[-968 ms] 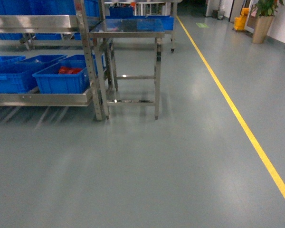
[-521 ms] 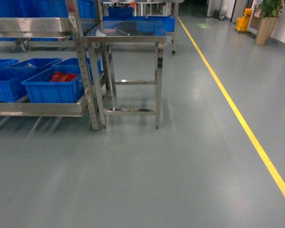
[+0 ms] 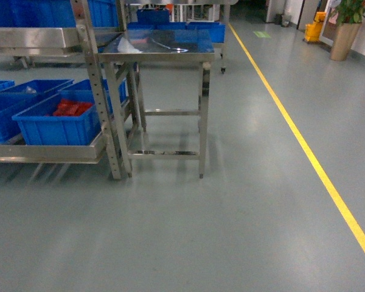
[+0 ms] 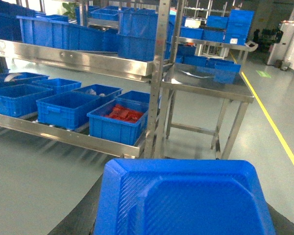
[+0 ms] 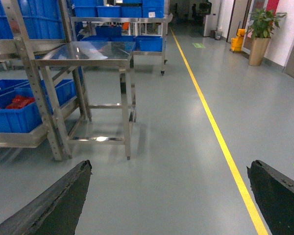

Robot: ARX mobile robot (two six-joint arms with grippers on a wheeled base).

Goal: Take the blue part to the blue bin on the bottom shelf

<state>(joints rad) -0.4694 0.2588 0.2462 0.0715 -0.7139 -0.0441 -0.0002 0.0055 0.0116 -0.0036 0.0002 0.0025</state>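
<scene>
The blue part fills the bottom of the left wrist view, a blue block with a ribbed face. My left gripper is shut on it, with dark fingers showing at its sides. It hangs above the floor, short of the rack. On the bottom shelf stand several blue bins. One blue bin sits beside a like bin with red bags. My right gripper is open over bare floor. Neither gripper shows in the head view, where the bottom shelf is at the left.
A steel table on thin legs stands against the rack's right end post. A yellow floor line runs along the right. More blue bins fill the upper tier. A potted plant stands far right.
In the head view the rack and the steel table have slid left and lower and look nearer. Less of the bottom shelf's bins shows at the left edge.
</scene>
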